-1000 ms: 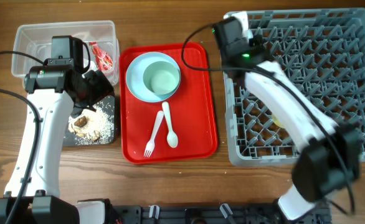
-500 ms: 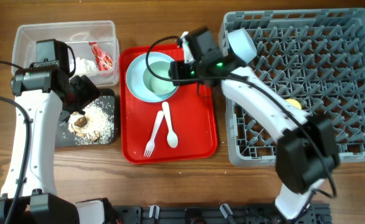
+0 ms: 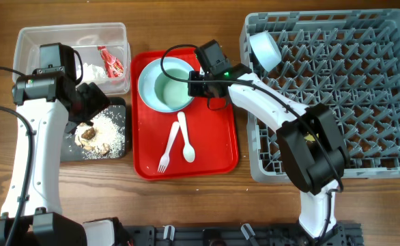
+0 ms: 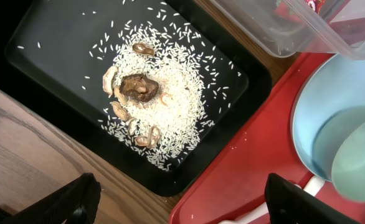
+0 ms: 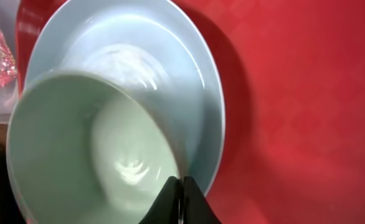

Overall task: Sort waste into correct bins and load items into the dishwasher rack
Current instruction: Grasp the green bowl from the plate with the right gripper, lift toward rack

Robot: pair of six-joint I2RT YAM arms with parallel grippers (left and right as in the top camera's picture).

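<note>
A pale green bowl (image 3: 174, 90) sits in a light blue plate (image 3: 149, 85) on the red tray (image 3: 213, 143). My right gripper (image 3: 196, 83) is shut on that bowl's right rim; in the right wrist view the bowl (image 5: 76, 155) has its thin rim pinched at the gripper (image 5: 181, 186), above the plate (image 5: 195, 74). A white fork (image 3: 169, 147) and spoon (image 3: 186, 140) lie below. My left gripper (image 4: 185, 199) hangs open over the black tray (image 4: 45, 37), which holds rice and brown scraps (image 4: 139, 87). A light blue bowl (image 3: 265, 49) stands in the grey rack (image 3: 364, 82).
The clear tub (image 3: 50, 37) at the back left holds a red wrapper (image 3: 111, 61) and white tissue (image 3: 91, 68). The black tray (image 3: 118, 109) lies just in front of it, against the red tray's left edge. The right arm's cable loops over the tray's back.
My right arm swung left from the rack to the red tray and shut on the green bowl's rim. The left gripper shifted slightly left, then held still.
</note>
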